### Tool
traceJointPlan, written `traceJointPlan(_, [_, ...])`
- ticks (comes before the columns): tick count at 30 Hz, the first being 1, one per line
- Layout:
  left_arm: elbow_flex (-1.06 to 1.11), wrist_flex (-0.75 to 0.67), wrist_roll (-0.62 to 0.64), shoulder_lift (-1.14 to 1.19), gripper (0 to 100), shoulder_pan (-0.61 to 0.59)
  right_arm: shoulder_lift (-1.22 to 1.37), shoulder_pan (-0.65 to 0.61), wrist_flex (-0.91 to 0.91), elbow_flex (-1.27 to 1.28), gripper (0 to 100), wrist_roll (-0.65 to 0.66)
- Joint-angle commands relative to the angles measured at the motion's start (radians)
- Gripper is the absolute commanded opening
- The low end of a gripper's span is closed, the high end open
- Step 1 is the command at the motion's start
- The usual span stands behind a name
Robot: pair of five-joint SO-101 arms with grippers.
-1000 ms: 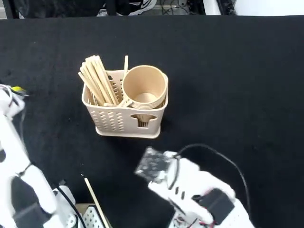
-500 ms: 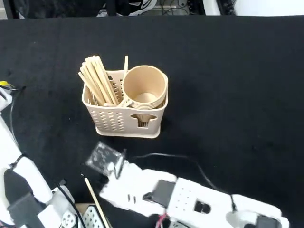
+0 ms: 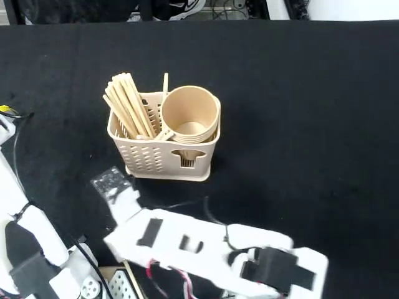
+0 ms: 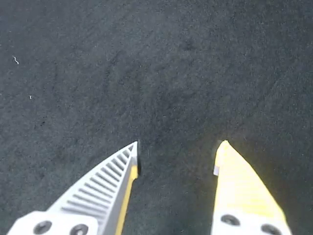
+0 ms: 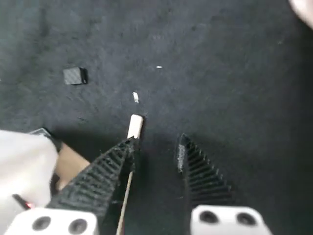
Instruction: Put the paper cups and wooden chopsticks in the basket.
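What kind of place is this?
Probably a robotics lab bench: a black-clothed table, white robot arms over it, and loose cables behind it.

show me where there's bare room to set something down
Free: black cloth right of the basket, and the strip behind it to the far edge. Crowded: in front of the basket, with the right arm, left arm and a loose chopstick.

My left gripper [image 4: 180, 144] pairs a white ribbed finger, yellow-edged, with a solid yellow one. My right gripper [image 5: 156, 142] has black ribbed fingers on white screwed mounts, and my right arm [image 3: 206, 256] is white with black motors, black cable, red wires
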Motion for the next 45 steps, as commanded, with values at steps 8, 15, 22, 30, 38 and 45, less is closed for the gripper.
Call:
traceJointPlan(8, [-0.045,-0.012,-0.006,-0.006,25,-0.001,0.174,-0.061,0.109,-0.196,13.2,-0.023])
traceJointPlan(15, [-0.045,-0.012,-0.006,-0.006,25,-0.001,0.173,-0.052,0.29,-0.302,13.2,-0.029])
traceJointPlan(22, [-0.054,-0.02,0.0,-0.006,25,-0.008,0.173,-0.075,0.296,-0.288,13.1,-0.063])
traceJointPlan(30, [-0.058,-0.18,0.046,0.015,25,-0.053,0.173,-0.081,0.288,-0.275,13.1,-0.068])
traceJointPlan(38, [-0.283,-0.186,0.081,0.25,25,-0.213,0.173,-0.103,0.288,-0.278,13.1,-0.064])
traceJointPlan(45, [-0.573,0.048,0.08,0.457,25,-0.223,0.196,-0.135,0.258,-0.255,13.1,-0.057])
